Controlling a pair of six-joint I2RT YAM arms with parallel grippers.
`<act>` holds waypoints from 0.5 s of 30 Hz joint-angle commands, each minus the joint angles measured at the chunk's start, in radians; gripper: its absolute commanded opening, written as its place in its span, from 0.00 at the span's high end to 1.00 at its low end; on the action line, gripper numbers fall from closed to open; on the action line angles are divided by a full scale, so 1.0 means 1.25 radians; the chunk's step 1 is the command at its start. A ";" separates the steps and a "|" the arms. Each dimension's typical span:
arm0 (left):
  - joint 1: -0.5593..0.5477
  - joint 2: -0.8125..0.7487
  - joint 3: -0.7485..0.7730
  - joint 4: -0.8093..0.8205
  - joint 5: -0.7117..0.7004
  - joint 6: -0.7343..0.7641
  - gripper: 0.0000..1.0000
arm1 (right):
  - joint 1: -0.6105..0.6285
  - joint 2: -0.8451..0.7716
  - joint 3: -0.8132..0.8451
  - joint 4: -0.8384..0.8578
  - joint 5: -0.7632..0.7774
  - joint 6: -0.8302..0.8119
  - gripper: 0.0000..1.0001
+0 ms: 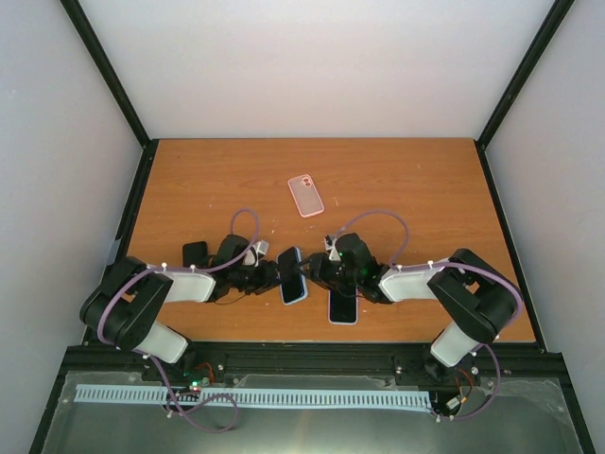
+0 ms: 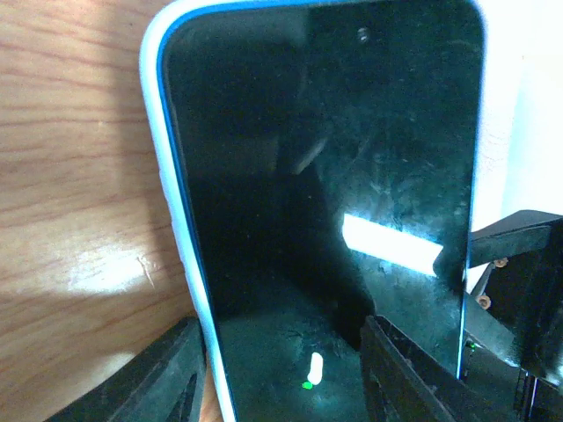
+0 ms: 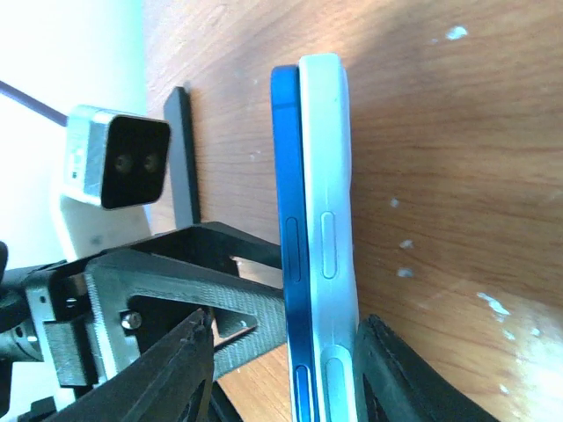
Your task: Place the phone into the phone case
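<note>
Viewing from above: bracketing the phone (image 1: 292, 275) mid-table with left gripper (image 1: 270, 276) and right gripper (image 1: 315, 271), sitting just beside a second phone (image 1: 342, 307), leaving open room toward the pink case (image 1: 305, 195). Moving to left wrist: flanking the screen with fingers (image 2: 176, 382), clamping or loose, impossible telling. Moving to right wrist: straddling phone and phone case (image 3: 327, 176), pinching unclear; probably needing even squeezing along that unseated edge, minding the near table edge (image 1: 255, 326).

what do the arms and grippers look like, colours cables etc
The left arm and right arm have black joints and white link shells, each trailed by a lavender cable. Gripper fingers are flat matte black plastic; a silver two-lens camera rides a wrist.
</note>
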State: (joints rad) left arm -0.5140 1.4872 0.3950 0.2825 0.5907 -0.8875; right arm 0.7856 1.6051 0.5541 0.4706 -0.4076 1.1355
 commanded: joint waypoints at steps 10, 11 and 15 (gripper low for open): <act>-0.010 -0.007 -0.021 -0.041 0.007 0.032 0.51 | 0.013 0.022 0.017 0.124 -0.082 0.028 0.54; -0.010 -0.008 -0.022 -0.040 0.008 0.031 0.51 | 0.013 0.028 0.021 0.118 -0.084 0.022 0.54; -0.011 -0.008 -0.022 -0.038 0.007 0.029 0.51 | 0.013 0.046 0.046 0.073 -0.086 -0.014 0.54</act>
State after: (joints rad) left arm -0.5133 1.4738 0.3828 0.2802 0.5915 -0.8776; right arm 0.7853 1.6337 0.5606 0.5335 -0.4377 1.1591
